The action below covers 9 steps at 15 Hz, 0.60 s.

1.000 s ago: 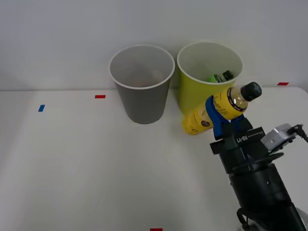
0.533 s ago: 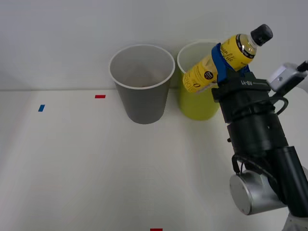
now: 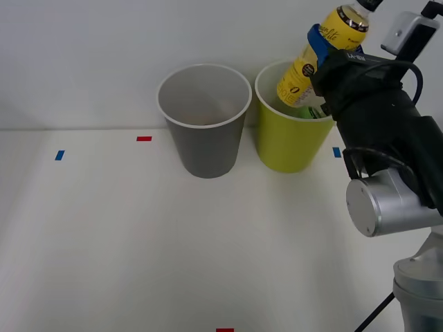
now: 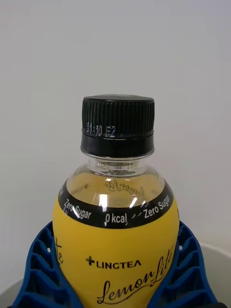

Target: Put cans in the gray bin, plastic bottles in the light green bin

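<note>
My right gripper (image 3: 331, 40) is shut on a yellow plastic bottle (image 3: 313, 57) with a black cap, held tilted above the light green bin (image 3: 291, 142), its base over the bin's opening. In the right wrist view the yellow bottle (image 4: 115, 240) sits between my blue ribbed fingers (image 4: 36, 269), cap up. A green bottle (image 3: 309, 111) lies inside the light green bin, partly hidden by the yellow one. The gray bin (image 3: 204, 142) stands just left of the light green bin. No cans are in view.
Small red tape marks (image 3: 144, 138) and blue tape marks (image 3: 59, 155) lie on the white table (image 3: 138, 242). My right arm (image 3: 387, 159) rises along the table's right side. A white wall stands right behind the bins.
The arm has lifted the yellow bottle from beside the light green bin's front up and back, and now holds it steeper over the bin's mouth.
</note>
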Motion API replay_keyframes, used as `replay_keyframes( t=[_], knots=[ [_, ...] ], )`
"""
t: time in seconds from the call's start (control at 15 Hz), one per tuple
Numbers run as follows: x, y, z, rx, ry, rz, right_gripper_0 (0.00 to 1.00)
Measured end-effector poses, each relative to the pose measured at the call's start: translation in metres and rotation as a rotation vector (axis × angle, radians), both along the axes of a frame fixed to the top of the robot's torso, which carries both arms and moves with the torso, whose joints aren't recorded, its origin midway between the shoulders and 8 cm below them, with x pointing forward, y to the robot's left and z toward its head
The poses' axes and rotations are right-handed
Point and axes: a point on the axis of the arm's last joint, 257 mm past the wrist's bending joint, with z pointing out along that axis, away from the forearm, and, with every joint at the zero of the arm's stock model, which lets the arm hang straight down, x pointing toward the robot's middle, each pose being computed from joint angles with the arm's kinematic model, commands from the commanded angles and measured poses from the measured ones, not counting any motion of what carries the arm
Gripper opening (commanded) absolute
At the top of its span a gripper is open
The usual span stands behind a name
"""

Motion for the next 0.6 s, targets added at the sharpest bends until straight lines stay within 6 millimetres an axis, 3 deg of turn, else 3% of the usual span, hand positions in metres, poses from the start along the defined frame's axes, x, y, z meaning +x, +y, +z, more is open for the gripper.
replay_keyframes(
  t=[0.33, 0.6],
  knots=[
    [0.039, 0.004, -0.009, -0.028, 0.007, -0.002, 0.00],
    [0.052, -0.004, -0.004, -0.080, -0.015, -0.029, 0.00]
  ],
)
